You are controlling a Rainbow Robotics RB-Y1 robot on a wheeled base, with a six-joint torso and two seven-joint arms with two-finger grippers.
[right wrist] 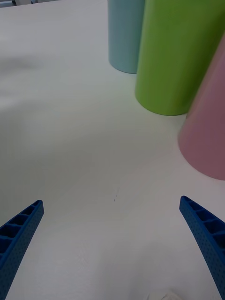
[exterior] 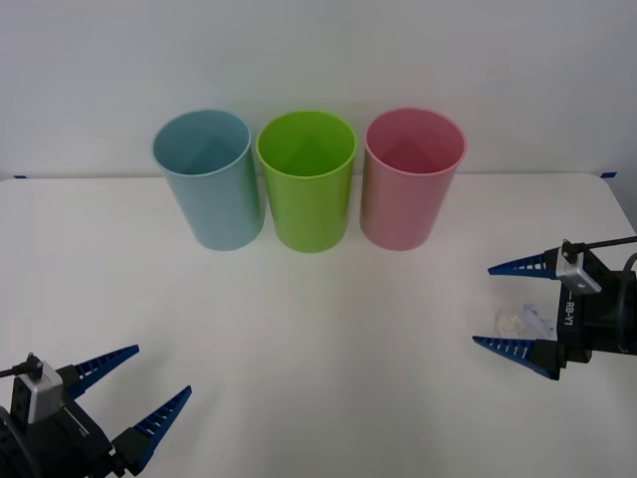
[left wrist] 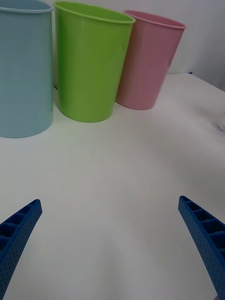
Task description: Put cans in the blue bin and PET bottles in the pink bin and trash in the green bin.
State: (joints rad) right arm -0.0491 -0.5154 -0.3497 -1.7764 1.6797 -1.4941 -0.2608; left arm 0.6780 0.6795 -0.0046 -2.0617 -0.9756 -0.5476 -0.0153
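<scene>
A: Trash [exterior: 521, 319], where does it lie?
B: At the right edge of the front view, a small crumpled ball of clear film on the white table [exterior: 328, 339], between the two spread blue fingers of the right gripper [exterior: 510, 307]. I cannot tell whether a finger touches it. In the right wrist view a whitish bit of it [right wrist: 164, 296] peeks in at the bottom edge

A: And the bins?
B: Three stand upright in a row at the upper middle of the front view, close side by side: the blue bin [exterior: 207, 179] on the left, the green bin [exterior: 308, 179] in the centre, the pink bin [exterior: 410, 177] on the right. All are well apart from the trash

A: What of the other arm?
B: The left gripper [exterior: 139, 388] sits at the lower left corner of the front view, well above the table, its ribbed fingers also wide apart and holding nothing
</scene>
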